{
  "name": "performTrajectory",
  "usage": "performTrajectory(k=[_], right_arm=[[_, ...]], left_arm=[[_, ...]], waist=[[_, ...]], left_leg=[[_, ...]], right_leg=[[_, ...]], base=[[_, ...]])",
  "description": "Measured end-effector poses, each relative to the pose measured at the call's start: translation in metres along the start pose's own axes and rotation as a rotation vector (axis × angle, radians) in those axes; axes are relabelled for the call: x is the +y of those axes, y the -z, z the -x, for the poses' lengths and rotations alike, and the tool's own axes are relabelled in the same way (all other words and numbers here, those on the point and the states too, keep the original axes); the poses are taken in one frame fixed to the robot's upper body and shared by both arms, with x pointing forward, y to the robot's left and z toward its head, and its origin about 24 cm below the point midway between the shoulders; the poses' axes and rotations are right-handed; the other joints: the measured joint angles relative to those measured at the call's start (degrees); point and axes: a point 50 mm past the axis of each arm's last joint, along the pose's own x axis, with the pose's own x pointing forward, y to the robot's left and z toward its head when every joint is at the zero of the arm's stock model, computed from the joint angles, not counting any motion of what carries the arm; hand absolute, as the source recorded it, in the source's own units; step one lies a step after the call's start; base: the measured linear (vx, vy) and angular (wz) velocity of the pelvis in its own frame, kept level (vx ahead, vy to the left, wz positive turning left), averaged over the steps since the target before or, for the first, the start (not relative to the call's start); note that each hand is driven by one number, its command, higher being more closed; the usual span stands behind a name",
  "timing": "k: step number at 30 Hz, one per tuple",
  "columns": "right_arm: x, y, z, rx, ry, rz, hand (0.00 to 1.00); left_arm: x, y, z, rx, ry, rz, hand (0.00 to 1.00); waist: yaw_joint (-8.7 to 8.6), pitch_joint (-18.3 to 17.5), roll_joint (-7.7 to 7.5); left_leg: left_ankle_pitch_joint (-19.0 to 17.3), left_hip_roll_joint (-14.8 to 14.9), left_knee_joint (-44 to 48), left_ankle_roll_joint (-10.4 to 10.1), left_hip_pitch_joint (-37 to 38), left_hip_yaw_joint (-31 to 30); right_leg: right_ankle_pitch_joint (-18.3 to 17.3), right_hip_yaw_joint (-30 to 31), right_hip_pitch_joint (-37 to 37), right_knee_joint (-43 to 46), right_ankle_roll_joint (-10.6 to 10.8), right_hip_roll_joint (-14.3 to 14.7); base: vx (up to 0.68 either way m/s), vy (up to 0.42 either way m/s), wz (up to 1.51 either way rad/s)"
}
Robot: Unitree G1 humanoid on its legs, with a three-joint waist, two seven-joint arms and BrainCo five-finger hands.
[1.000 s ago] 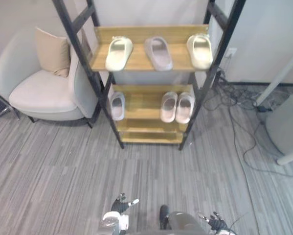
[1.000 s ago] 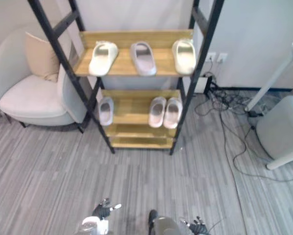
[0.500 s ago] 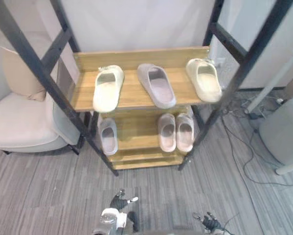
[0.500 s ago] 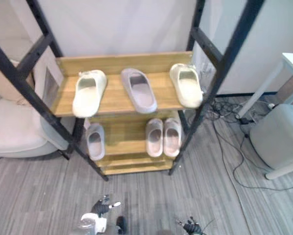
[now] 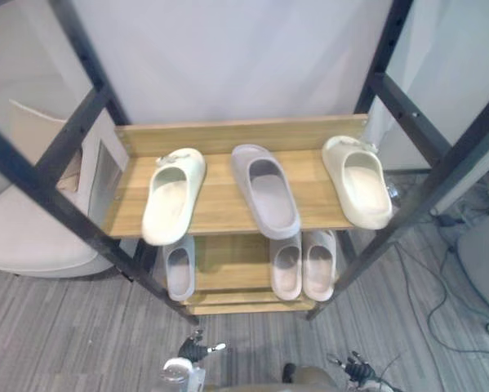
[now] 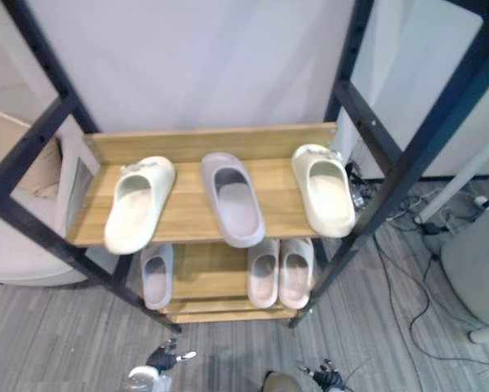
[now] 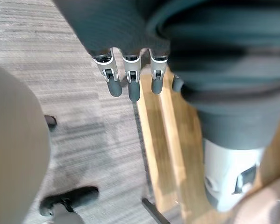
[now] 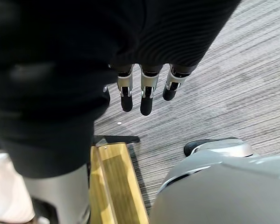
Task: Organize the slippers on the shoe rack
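The whole view has closed in on the rack (image 5: 220, 204): the camera has come nearer, while the slippers lie where they were. Up top sit a cream slipper (image 5: 172, 196), a grey slipper (image 5: 265, 189) and a second cream slipper (image 5: 357, 180), so that pair is split. Below are a lone grey one (image 5: 179, 271) and a pale pair (image 5: 301, 265). The left hand (image 7: 132, 88) and right hand (image 8: 147, 100) hang low, fingers straight and empty. Sorting seems not yet begun. No writing is legible.

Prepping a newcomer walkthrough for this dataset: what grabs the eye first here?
The shoe rack stands centre, its upper shelf holding a grey slipper between a left cream slipper and a right cream slipper. Below, a lone pale slipper sits left and a pale pair right.
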Motion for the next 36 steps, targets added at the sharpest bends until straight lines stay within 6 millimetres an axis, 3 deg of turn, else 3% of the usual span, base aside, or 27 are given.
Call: performTrajectory(k=[4,9,20,24,31,36], right_arm=[[0.002,0.003,0.001,0.008,-0.005,-0.005,0.00],[0.005,0.008,0.002,0.023,-0.010,-0.012,0.00],[0.005,0.009,0.002,0.017,-0.011,-0.006,0.00],[0.009,0.000,0.005,-0.051,-0.035,0.037,0.00],[0.032,-0.053,0.043,-0.432,-0.179,0.066,0.00],[0.035,-0.103,0.091,-0.747,-0.219,0.120,0.00]], left_arm=[[0.001,0.000,0.000,-0.001,-0.004,0.008,0.00],[0.008,0.000,0.000,-0.001,-0.024,0.008,0.00],[0.014,0.002,0.000,0.004,-0.035,-0.004,0.00],[0.018,0.004,0.001,0.010,-0.045,-0.015,0.00],[0.019,0.008,0.003,0.014,-0.046,-0.013,0.00],[0.018,0.010,0.005,0.012,-0.044,-0.008,0.00]], waist=[[0.07,-0.21,-0.75],[0.13,0.25,-1.78],[0.32,0.77,-2.16],[0.53,1.10,-2.39],[-0.04,0.34,-2.41],[-0.63,-0.54,-1.73]], left_leg=[[0.03,0.33,-0.07,-0.06,0.18,-0.07],[0.27,-0.27,-0.04,-0.30,0.19,-0.43],[0.31,-1.05,-3.27,-0.48,0.12,-1.30],[0.04,-0.94,-3.20,-0.84,0.18,-0.08],[-0.24,0.12,-4.20,-1.87,-0.84,1.33],[0.16,0.97,-4.42,-2.44,-0.64,1.79]], right_leg=[[0.60,-0.51,1.70,-2.57,-0.30,0.47],[4.08,-0.66,4.76,-8.47,0.07,0.68],[10.87,-0.21,6.90,-16.98,0.58,0.45],[11.21,1.05,6.47,-17.31,0.61,0.54],[11.71,3.06,3.88,-17.05,0.03,1.76],[11.84,3.68,3.52,-16.92,-0.56,3.10]], base=[[0.02,-0.027,0.09],[-0.02,0.016,0.03],[-0.10,0.032,0.01],[-0.11,-0.006,-0.19],[0.01,-0.011,-0.16],[0.09,0.007,-0.07]])
